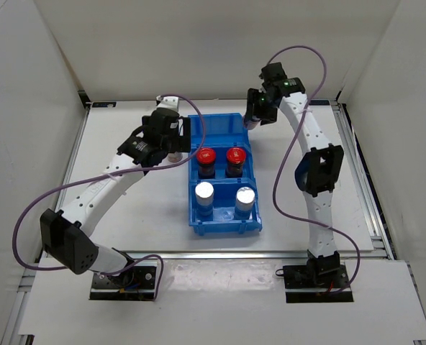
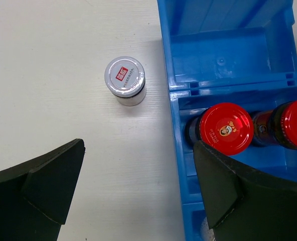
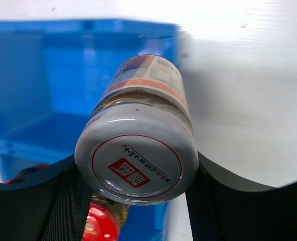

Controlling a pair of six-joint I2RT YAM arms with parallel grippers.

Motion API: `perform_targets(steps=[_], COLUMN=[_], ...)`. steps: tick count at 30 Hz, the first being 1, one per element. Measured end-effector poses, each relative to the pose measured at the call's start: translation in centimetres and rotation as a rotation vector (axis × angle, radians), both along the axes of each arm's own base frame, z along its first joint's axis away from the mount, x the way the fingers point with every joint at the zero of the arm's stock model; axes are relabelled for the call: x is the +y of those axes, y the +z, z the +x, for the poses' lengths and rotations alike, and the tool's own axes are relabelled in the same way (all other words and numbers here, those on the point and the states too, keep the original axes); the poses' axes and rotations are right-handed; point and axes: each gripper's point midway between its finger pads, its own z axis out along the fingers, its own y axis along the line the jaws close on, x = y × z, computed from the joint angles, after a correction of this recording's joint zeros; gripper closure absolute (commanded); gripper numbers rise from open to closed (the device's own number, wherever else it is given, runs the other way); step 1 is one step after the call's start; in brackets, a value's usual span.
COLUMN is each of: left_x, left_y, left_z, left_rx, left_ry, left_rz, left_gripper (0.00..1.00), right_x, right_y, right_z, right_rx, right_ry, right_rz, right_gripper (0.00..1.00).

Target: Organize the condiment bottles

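- Near compartment of the blue three-compartment plastic bin (image 1: 226, 228): left silver-topped jar (image 1: 204, 190) and right silver-topped jar (image 1: 245, 195), upright, side by side. No writing legible on either top.
- Middle compartment: left dark-bodied jar with red cap (image 2: 225, 128) and right dark-bodied jar with red cap (image 2: 294, 123), side by side. The left wrist view shows a small gold emblem and tiny print on the caps, too small to read; the top view gives only plain red discs.
- Left pincer (image 2: 138, 165): jaws wide, nothing between them. Ahead of its fingers, a small pale cylindrical jar with white printed lid (image 2: 125, 78) stands upright on the white worktop (image 2: 48, 75), just left of the bin wall and apart from it. The lid has a red block logo; its characters are unreadable. In the top view the left arm hides most of this jar.
- Far right corner of the bin: right pincer (image 1: 255, 115) is clamped on a second pale jar with white printed lid (image 3: 138, 155), tilted, lid toward the wrist camera. It has the same red logo, a red ring and a curved line of black print, unreadable. The side label shows an orange band and a barcode, in the wrist view only. Cannot tell whether its base touches anything.
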Motion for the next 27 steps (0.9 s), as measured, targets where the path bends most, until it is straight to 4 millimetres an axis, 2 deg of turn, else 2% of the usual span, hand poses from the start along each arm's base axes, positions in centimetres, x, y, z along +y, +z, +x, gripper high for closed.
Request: perform_targets(steps=[4,7,13,16,20,21,26,27], left_x=[0.1,0.2,0.3,0.3,0.5,0.5,0.7,0.8], left_y=[-0.3,-0.7,-1.0,-1.0,-1.3,-1.4,-1.4,-1.3], left_z=[0.1,0.0,-0.1,-0.1,-0.1,-0.1,0.0,0.1], left_rx=[0.004,0.010,0.016,0.016,0.019,0.021,0.014,0.010], left_ry=[0.007,0.009,0.009,0.007,0.008,0.010,0.022,0.024], left_rz=[0.009,0.014,0.020,0.025,0.034,0.037,0.044,0.044], left_gripper=[0.00,0.00,0.00,0.00,0.00,0.00,0.00,0.00], right_x=[3.2,5.0,5.9,6.0,6.0,6.0,6.1,6.2], right_y=[-0.6,-1.8,-6.9,-9.2,-9.7,-9.7,-9.2,-8.7], right_z=[-1.0,-1.2,-0.8,-0.9,-1.0,-1.0,-1.0,-1.0], right_rx=[0.026,0.053,0.127,0.163,0.168,0.167,0.170,0.163], right_ry=[0.076,0.114,0.122,0.119,0.114,0.114,0.107,0.104], right_rz=[0.058,0.095,0.079,0.054,0.043,0.042,0.049,0.048], right_gripper=[1.00,1.00,1.00,0.95,0.60,0.39,0.12,0.00])
